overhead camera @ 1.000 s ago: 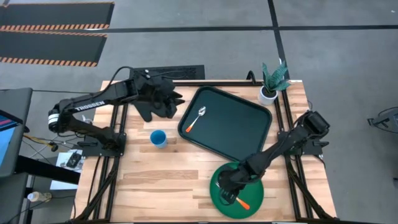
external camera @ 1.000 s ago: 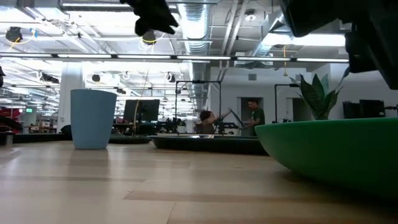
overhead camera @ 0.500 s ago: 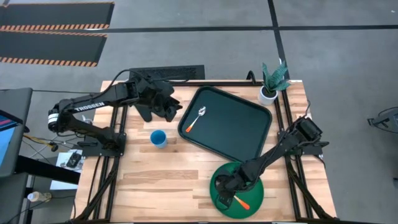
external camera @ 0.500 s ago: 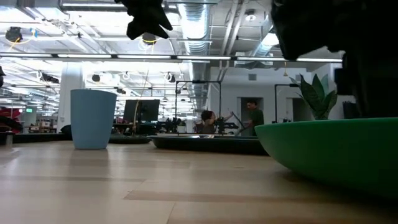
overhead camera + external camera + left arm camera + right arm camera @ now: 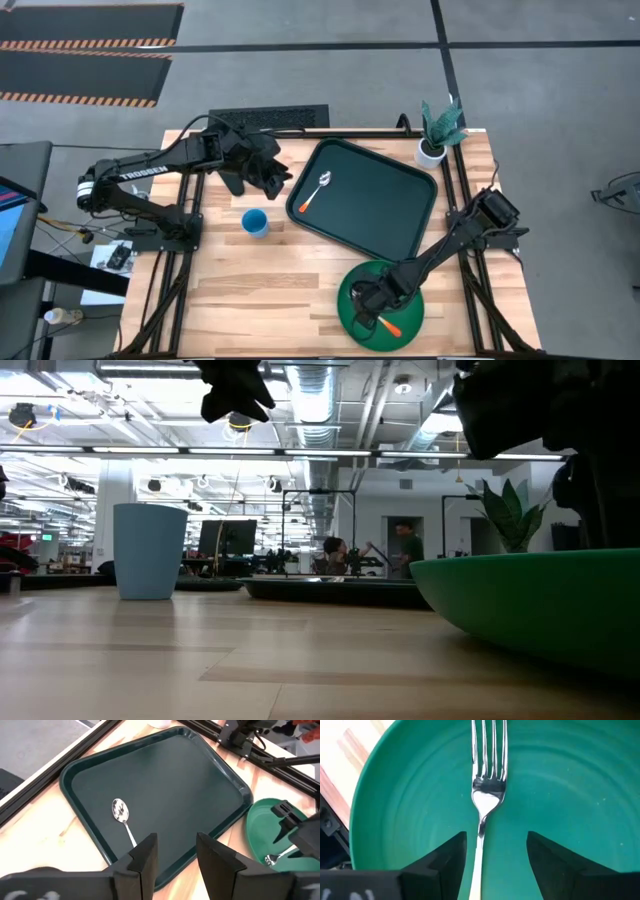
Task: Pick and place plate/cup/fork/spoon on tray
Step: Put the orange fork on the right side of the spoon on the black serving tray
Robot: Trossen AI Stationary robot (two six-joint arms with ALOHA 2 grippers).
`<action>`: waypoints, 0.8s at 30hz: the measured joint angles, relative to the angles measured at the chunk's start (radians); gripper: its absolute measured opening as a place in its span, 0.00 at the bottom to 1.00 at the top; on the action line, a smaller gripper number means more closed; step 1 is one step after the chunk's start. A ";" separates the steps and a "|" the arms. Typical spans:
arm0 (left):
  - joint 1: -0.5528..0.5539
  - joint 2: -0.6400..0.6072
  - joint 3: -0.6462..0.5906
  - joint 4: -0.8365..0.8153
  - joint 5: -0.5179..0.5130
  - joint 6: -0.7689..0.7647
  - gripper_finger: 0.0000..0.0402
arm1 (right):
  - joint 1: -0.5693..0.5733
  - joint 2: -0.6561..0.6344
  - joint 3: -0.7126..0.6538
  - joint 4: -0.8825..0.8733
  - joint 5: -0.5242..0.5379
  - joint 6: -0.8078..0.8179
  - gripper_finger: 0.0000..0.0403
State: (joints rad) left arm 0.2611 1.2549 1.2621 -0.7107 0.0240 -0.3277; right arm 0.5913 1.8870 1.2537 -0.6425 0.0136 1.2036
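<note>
Jaws on the left gripper (image 5: 275, 178) stand parted and empty above the surface (image 5: 270, 270), just left of the tray (image 5: 385, 215). Nearer lies the blue cup (image 5: 254, 222). On the tray's left part rests the spoon (image 5: 314, 192). At the near right, the right gripper's (image 5: 367, 305) jaws spread either side of the fork (image 5: 486, 785), which lies on the green plate (image 5: 410, 322).

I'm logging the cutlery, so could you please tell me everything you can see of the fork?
The fork has shiny silver metal tines and neck and an orange handle. It lies flat inside the green plate, which sits on the table, off the tray. The right gripper is open, its fingers straddling the neck without gripping it.
</note>
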 joint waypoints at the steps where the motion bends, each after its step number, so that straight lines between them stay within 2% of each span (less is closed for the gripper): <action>1: 0.000 0.000 0.000 -0.002 -0.006 -0.003 0.30 | 0.006 0.000 0.000 -0.003 0.012 0.000 0.56; 5: 0.000 0.000 0.000 -0.003 -0.013 -0.014 0.30 | 0.019 0.000 0.000 -0.005 0.065 0.004 0.55; 19: 0.000 0.000 0.000 -0.002 -0.013 -0.031 0.30 | 0.037 0.047 0.002 0.003 0.061 0.027 0.57; 24: 0.000 0.000 0.000 -0.002 -0.014 -0.034 0.30 | 0.037 0.046 0.002 -0.007 0.061 0.022 0.54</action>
State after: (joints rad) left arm 0.2611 1.2549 1.2625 -0.7126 0.0105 -0.3618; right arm 0.6285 1.9331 1.2556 -0.6493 0.0750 1.2255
